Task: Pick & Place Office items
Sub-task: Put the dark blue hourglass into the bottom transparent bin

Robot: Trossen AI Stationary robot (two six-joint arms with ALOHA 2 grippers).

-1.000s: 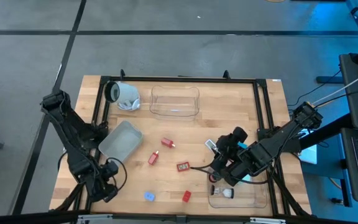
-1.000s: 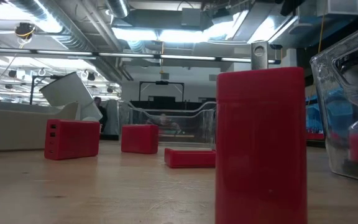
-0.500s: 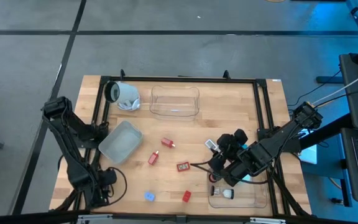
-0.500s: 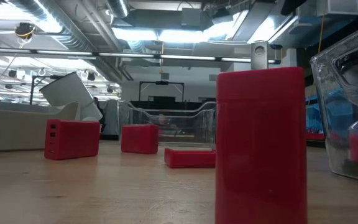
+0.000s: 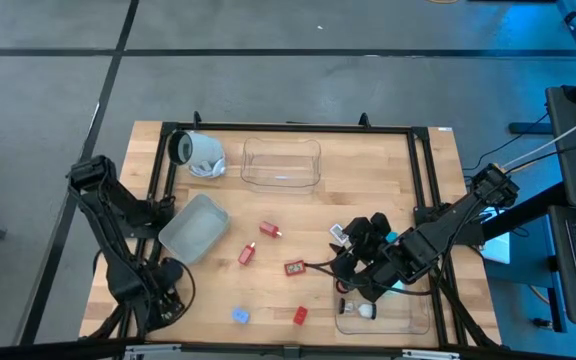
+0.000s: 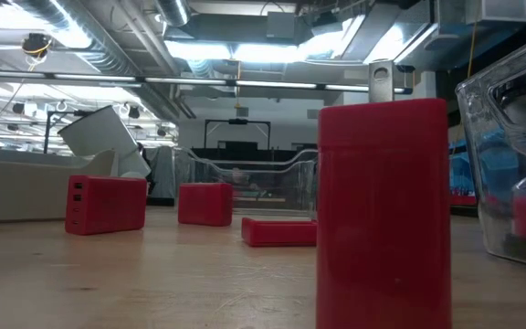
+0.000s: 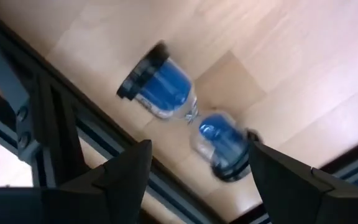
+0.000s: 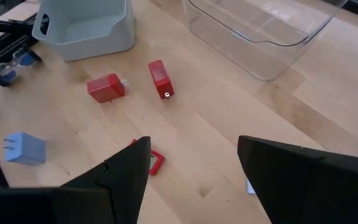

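Since the earlier frame the left hand [image 7: 194, 165] has moved only slightly at the counter's [image 5: 388, 180] near-left corner, open above a blue hourglass [image 7: 185, 124], likely to grasp it. The right hand [image 8: 191, 168] hovers open, empty, near the red blocks [image 8: 160, 79].

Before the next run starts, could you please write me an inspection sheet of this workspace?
Surface: wooden table, black frame.
Job's things: red blocks; blue piece; blue hourglass at the left edge.
Clutter: clear trays; grey bin; white cylinder, lying over.
Grippers: left gripper open over the hourglass; right gripper open above the table.
Cables: black lead by the right arm.
Surroundings: grey floor.
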